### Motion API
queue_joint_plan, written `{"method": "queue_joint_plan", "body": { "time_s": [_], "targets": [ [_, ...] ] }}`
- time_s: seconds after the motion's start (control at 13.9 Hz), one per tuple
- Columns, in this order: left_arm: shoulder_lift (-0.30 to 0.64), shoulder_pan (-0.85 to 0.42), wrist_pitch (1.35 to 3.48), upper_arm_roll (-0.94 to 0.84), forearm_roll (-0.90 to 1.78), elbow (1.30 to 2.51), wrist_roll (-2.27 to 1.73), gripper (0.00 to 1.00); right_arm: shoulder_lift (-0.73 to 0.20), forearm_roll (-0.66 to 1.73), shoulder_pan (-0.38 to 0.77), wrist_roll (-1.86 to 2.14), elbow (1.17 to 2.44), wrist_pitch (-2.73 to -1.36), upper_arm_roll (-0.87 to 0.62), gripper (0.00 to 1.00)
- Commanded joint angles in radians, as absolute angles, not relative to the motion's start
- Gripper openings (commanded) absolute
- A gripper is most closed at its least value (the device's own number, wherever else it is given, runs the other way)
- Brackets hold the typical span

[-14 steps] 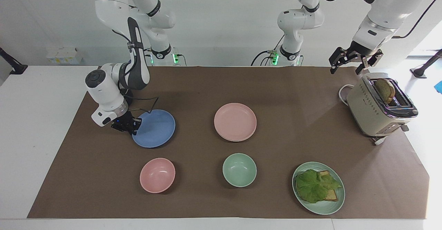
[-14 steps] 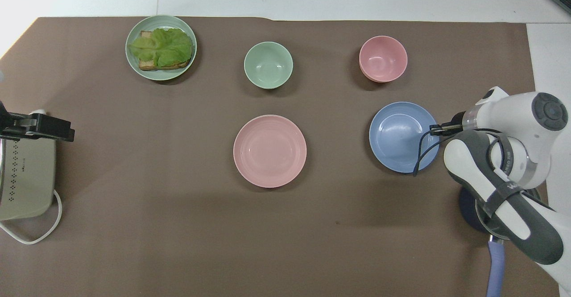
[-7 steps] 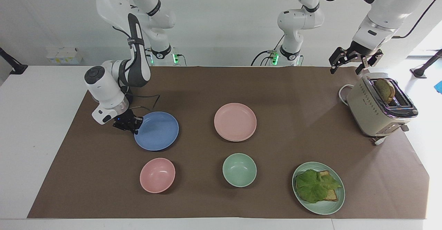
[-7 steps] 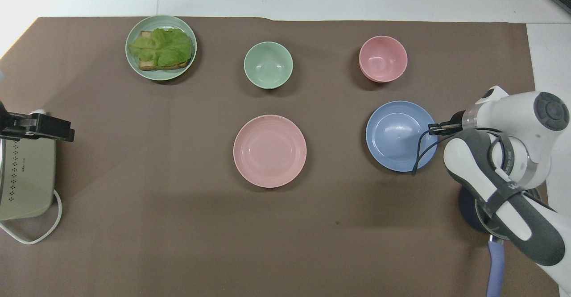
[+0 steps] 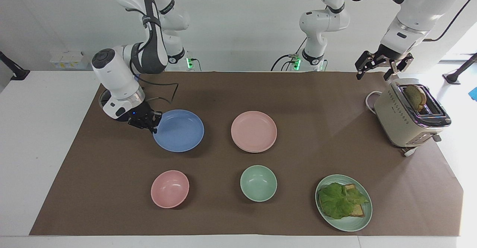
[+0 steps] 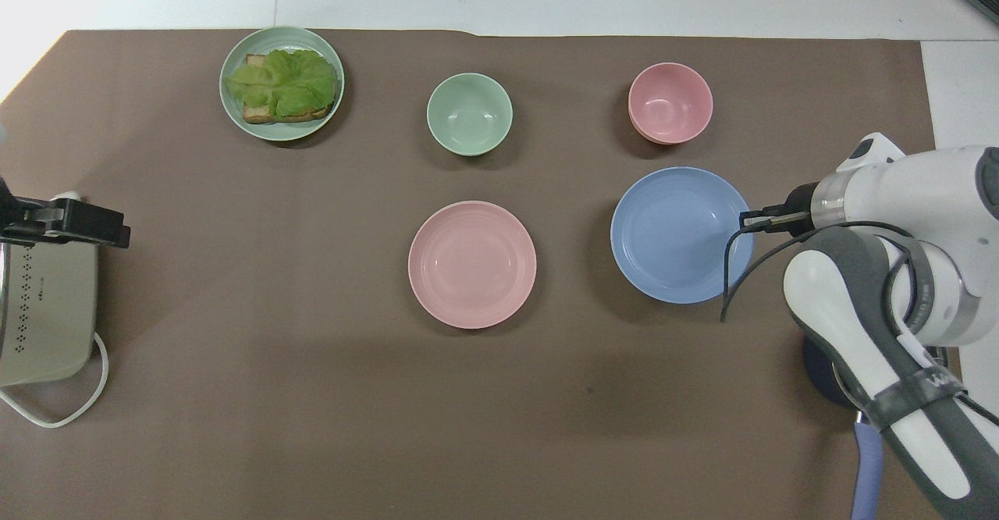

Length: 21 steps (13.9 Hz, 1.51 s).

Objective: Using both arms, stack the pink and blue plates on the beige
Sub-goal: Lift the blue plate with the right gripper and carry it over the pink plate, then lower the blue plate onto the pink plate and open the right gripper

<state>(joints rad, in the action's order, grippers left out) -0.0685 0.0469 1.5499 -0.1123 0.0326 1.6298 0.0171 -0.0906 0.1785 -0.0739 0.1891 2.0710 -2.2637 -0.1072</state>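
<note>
The blue plate point(image 5: 180, 130) point(image 6: 675, 235) hangs a little above the brown mat, tilted slightly. My right gripper point(image 5: 152, 123) point(image 6: 745, 220) is shut on its rim at the edge toward the right arm's end of the table. The pink plate point(image 5: 253, 130) point(image 6: 472, 264) lies at the middle of the mat. No beige plate can be seen. My left gripper point(image 5: 375, 73) point(image 6: 66, 222) waits open in the air over the toaster.
A pink bowl point(image 5: 170, 188) and a green bowl point(image 5: 258, 183) stand farther from the robots than the plates. A green plate point(image 5: 350, 225) holds lettuce and toast. A cream toaster point(image 5: 402, 123) with a bread slice stands at the left arm's end.
My right gripper has lifted the blue plate off the mat and carried it toward the pink plate. The left arm has not moved.
</note>
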Motion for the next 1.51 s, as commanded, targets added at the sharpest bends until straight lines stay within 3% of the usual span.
{"method": "queue_joint_plan", "body": {
  "time_s": [0.0, 0.36, 0.65, 0.93, 1.44],
  "targets": [
    [-0.074, 0.048, 1.539, -0.114, 0.015, 1.632, 0.023, 1.00, -0.081, 0.204, 0.009, 0.047, 2.080, -2.272, -0.107, 0.00],
    [-0.074, 0.048, 1.539, -0.114, 0.015, 1.632, 0.023, 1.00, -0.097, 0.202, 0.205, -0.194, 2.077, -2.337, -0.107, 0.00],
    [-0.074, 0.048, 1.539, -0.114, 0.015, 1.634, 0.023, 1.00, -0.170, 0.199, 0.328, -0.403, 2.023, -2.373, -0.107, 0.00],
    [-0.075, 0.048, 1.539, -0.114, 0.015, 1.634, 0.023, 1.00, -0.264, 0.186, 0.382, -0.511, 1.941, -2.387, -0.107, 0.00],
    [-0.074, 0.048, 1.539, -0.114, 0.015, 1.632, 0.023, 1.00, -0.291, 0.184, 0.405, -0.525, 1.957, -2.390, -0.107, 0.00]
  ]
}}
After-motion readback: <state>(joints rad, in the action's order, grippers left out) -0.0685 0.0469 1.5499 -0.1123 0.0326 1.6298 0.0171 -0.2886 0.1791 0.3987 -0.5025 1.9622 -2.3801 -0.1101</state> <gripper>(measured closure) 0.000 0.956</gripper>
